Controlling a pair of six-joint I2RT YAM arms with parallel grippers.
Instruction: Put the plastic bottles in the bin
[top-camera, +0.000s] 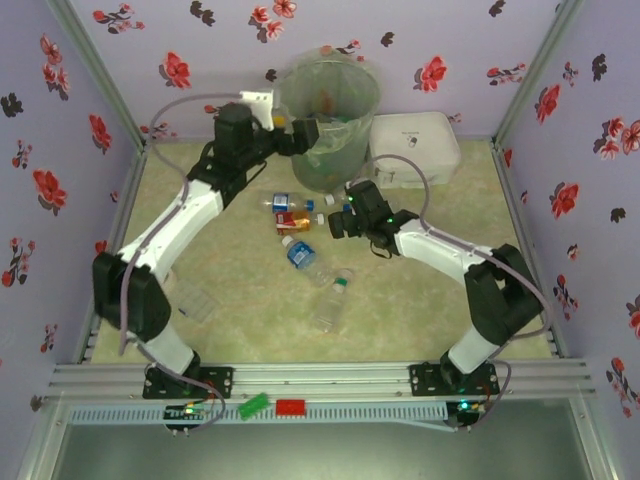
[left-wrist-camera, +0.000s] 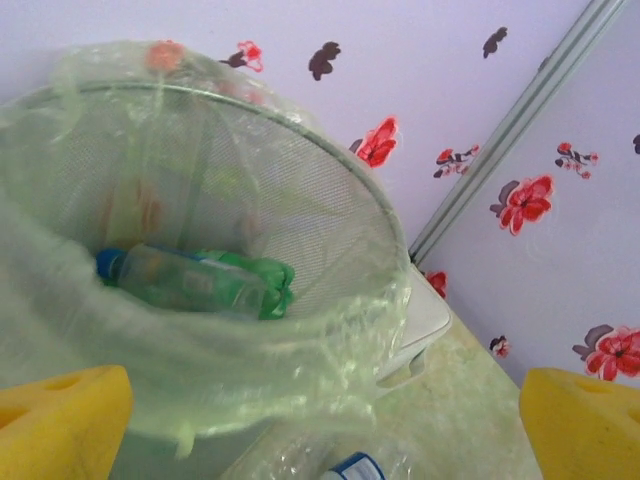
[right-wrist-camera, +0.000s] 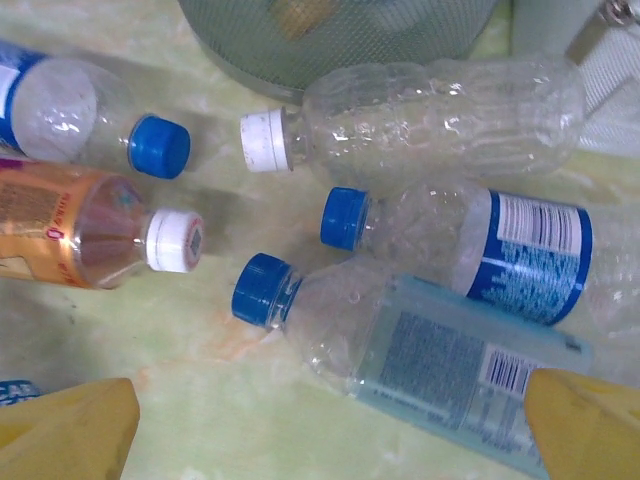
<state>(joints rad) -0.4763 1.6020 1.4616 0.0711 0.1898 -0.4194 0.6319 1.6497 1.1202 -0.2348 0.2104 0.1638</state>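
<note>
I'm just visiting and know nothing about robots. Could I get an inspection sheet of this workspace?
Surface: pale green table.
Job's things: plastic bottles lie loose beside the bin; some already inside.
Clutter: white box right of the bin.
Grippers: left tool open at the bin, empty; right tool open over loose bottles, empty.
Cables: grey cable loops on both sides.
Surroundings: lilac walls with red flowers.

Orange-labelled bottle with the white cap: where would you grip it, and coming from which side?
Grip the orange bottle across its labelled body, coming straight down from above. It lies flat on its side, so both flanks are exposed; the white cap end is narrower. A blue-capped bottle lies close beside it, so clearance on that side looks tight.
</note>
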